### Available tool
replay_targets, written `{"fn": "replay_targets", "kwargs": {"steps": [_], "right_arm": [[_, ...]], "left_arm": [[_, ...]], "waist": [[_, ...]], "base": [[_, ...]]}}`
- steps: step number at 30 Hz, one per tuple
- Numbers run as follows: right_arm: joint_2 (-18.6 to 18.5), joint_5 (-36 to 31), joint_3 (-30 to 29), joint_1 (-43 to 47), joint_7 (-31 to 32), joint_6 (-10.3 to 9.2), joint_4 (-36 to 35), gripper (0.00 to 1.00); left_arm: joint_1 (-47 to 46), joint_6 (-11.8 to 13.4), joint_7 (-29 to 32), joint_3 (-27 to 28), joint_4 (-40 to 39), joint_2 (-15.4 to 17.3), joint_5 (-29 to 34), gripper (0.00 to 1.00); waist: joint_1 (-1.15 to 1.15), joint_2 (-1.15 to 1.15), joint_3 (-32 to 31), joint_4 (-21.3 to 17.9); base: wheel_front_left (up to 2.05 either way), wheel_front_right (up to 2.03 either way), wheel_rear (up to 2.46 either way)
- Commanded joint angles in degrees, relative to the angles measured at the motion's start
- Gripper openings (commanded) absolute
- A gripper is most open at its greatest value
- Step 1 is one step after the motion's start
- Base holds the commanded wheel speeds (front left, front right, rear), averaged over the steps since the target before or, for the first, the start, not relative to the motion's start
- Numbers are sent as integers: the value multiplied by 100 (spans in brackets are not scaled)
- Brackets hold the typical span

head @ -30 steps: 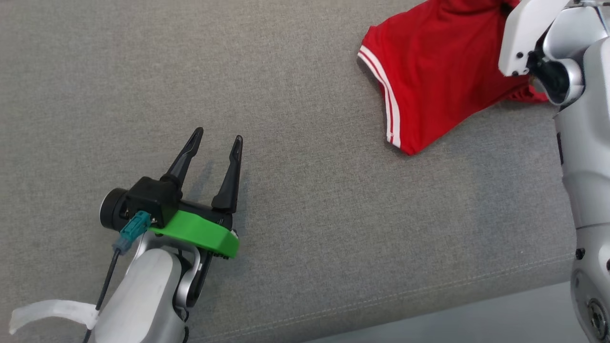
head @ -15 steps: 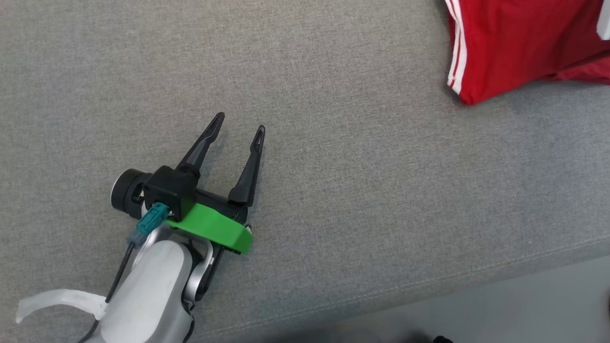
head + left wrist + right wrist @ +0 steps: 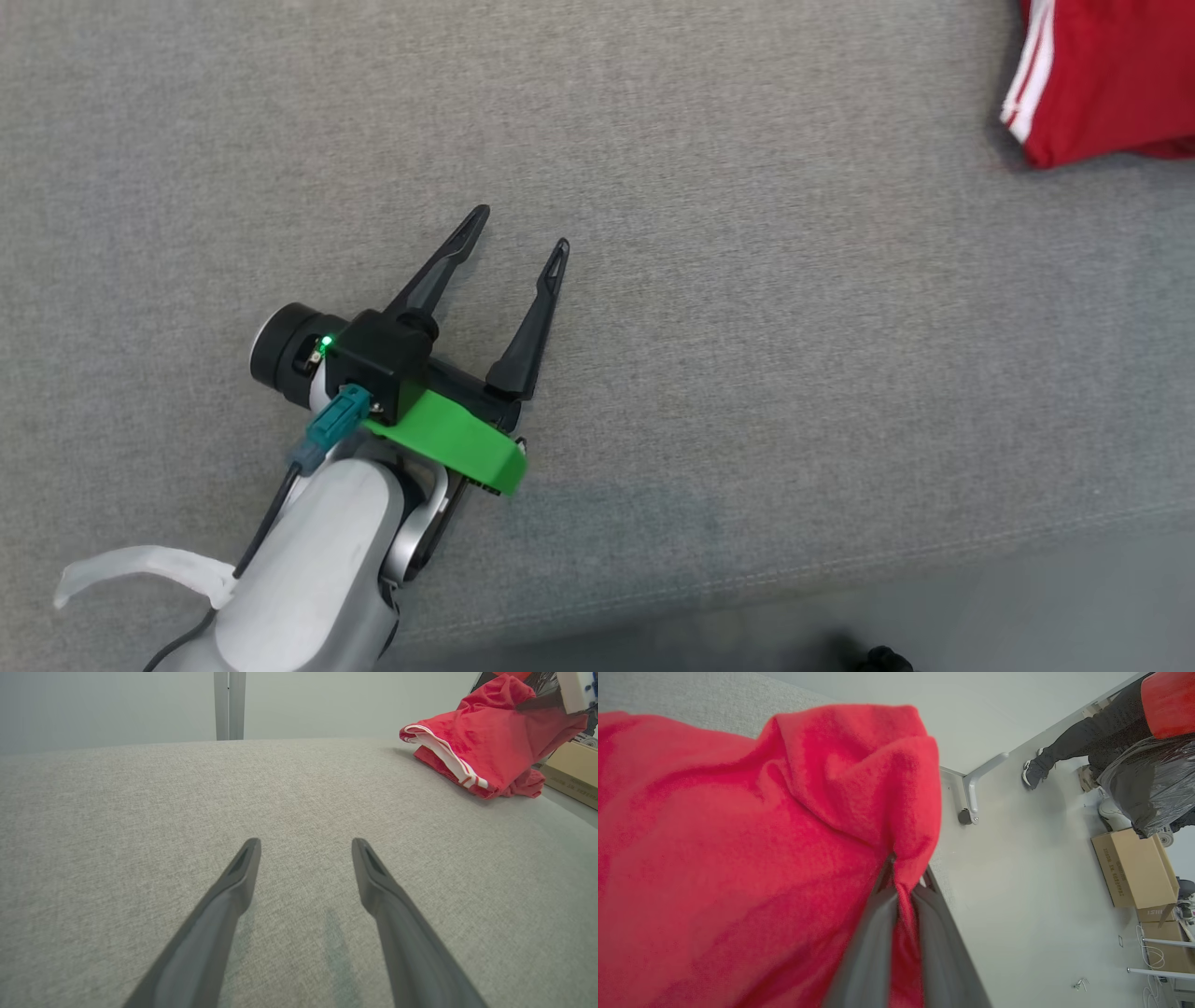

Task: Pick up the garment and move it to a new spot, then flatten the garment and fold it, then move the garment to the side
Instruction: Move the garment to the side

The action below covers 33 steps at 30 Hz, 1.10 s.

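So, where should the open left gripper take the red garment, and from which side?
Probably best at the white-striped hem of the red garment, coming low over the gray cushion from the left gripper's own side. That edge juts toward it as a free, layered fold, while the right gripper is shut on a bunch farther back.

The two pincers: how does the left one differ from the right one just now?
The left pincer stands open, its fingers spread and empty; the right pincer is shut on a fold of the red garment. The left pincer is over bare grey cushion, apart from the garment; the right pincer has cloth bunched around its fingers. Both have two long dark fingers.
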Motion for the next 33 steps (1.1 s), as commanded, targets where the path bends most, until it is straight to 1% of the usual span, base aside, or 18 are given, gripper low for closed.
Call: {"fn": "replay_targets", "kwargs": {"steps": [1,2,3,7,10,13,15,16,18,21,23,24,25,26,27,29,30,33], "right_arm": [[-91,-203,-48,119,-187,-9,62,15],[-99,-313,-80,151,-310,-9,108,49],[-111,-419,-114,180,-431,-9,150,100],[-105,-901,-176,239,-960,-9,224,100],[-80,-1059,-184,239,-1426,-10,351,100],[171,-979,-334,340,-1900,-10,389,100],[261,-969,-348,440,-2218,-10,399,100],[315,-921,-337,494,-2363,-10,419,100],[386,-774,-361,574,-2692,-10,520,100],[568,-550,-391,815,-3134,-9,631,100],[674,-496,-466,978,-3378,-10,623,100],[674,-496,-466,978,-3378,-10,623,100],[759,-440,-512,1059,-3466,-10,618,100],[873,-383,-562,1175,-3570,-9,615,100],[1080,-155,-724,1351,-3704,-9,601,100],[1301,41,-761,1546,-3794,-9,601,100],[1439,249,-807,1610,-3819,-9,594,100],[1610,493,-714,1910,-3914,-9,486,100]], "left_arm": [[-112,-22,10,-25,-23,-20,29,100],[-121,-24,10,-47,-14,-27,36,100],[-125,-27,7,-58,-7,-33,39,100],[-162,3,-48,-81,47,-34,63,100],[-181,48,-110,-79,117,-68,70,100],[-164,151,-194,-13,204,-59,90,100],[-92,233,-240,58,268,-77,37,100],[-30,325,-255,147,314,-110,-38,100],[78,430,-276,279,405,-152,-169,100],[213,478,-324,509,484,-238,-465,100],[344,559,-356,693,536,-254,-630,100],[344,559,-356,693,536,-254,-630,100],[412,582,-362,721,569,-231,-652,100],[481,514,-387,735,576,-240,-728,100],[643,676,-377,916,689,-288,-904,100],[760,789,-413,1097,742,-352,-1034,100],[823,829,-421,1175,766,-373,-1137,100],[998,918,-425,1326,890,-365,-1272,100]], "waist": [[-1,-1,141,188],[-1,-1,153,214],[-1,-1,163,234],[-1,-1,154,276],[-1,-1,67,299],[-1,-1,-101,292],[-1,-1,-240,294],[-1,-1,-323,298],[-1,-1,-507,313],[-1,-1,-832,339],[-1,-1,-1054,357],[-1,-1,-1054,357],[-1,-1,-1155,364],[-1,-1,-1291,381],[-1,-1,-1531,425],[-1,-1,-1780,488],[-1,-1,-1881,515],[-1,-1,-2204,619]], "base": [[0,0,0],[0,0,0],[0,0,0],[0,0,0],[0,0,0],[0,0,0],[0,0,0],[0,0,0],[0,0,0],[0,0,0],[0,0,0],[0,0,0],[0,0,0],[0,0,0],[0,0,0],[0,0,0],[0,0,0],[0,0,0]]}}
